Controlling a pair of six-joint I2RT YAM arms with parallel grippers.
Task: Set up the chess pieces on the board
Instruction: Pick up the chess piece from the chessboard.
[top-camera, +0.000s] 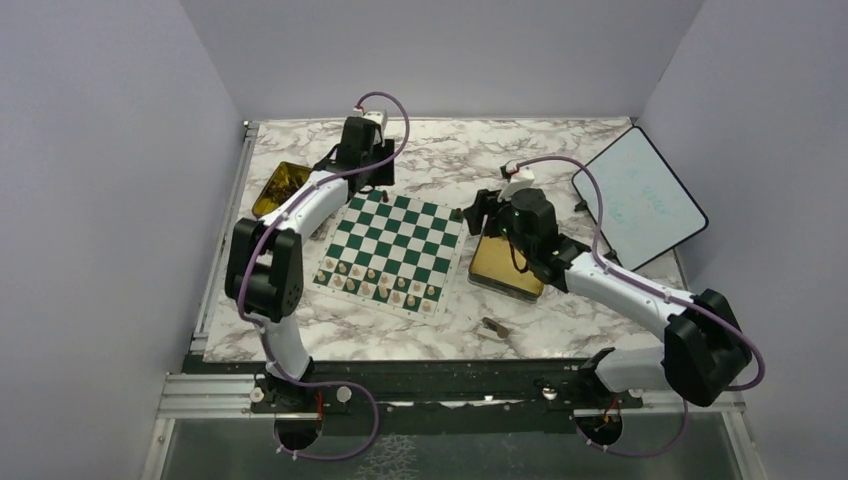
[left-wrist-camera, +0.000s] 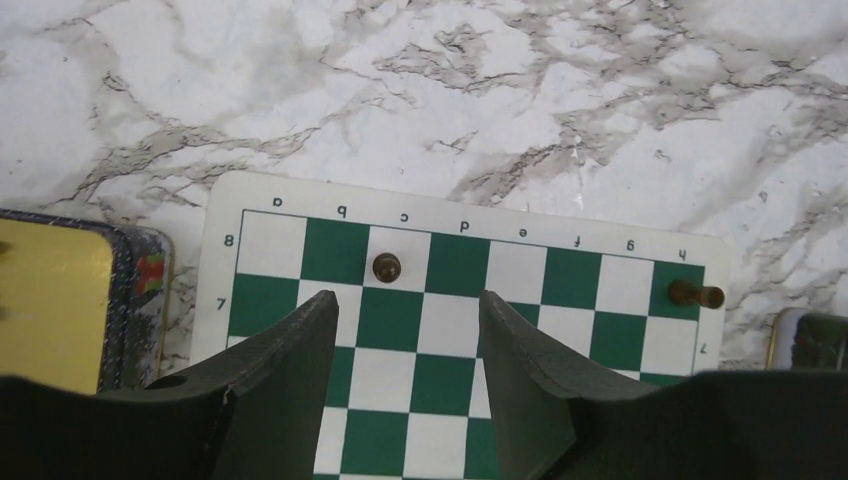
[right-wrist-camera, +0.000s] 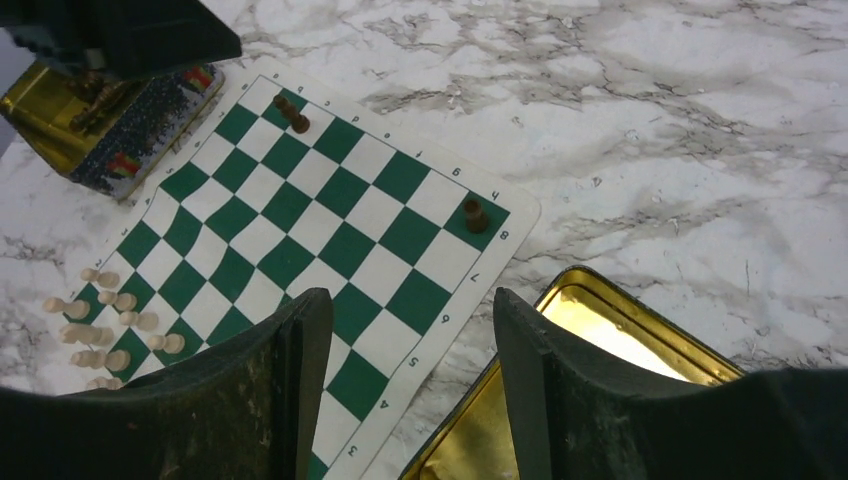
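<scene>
Marbled table inside lilac walls, board centre frame. My left hand and right hand: both part open, holding nothing.

green-white board, gold tin, grey-veined table

The middle of the board is open for passage. Pale pieces crowd its near edge, two dark pieces dot its far row, and gold tins flank both sides.

Fingers hide the board at lower frame; gold tin cut off at left edge; pale pieces too tiny to name.
</scene>
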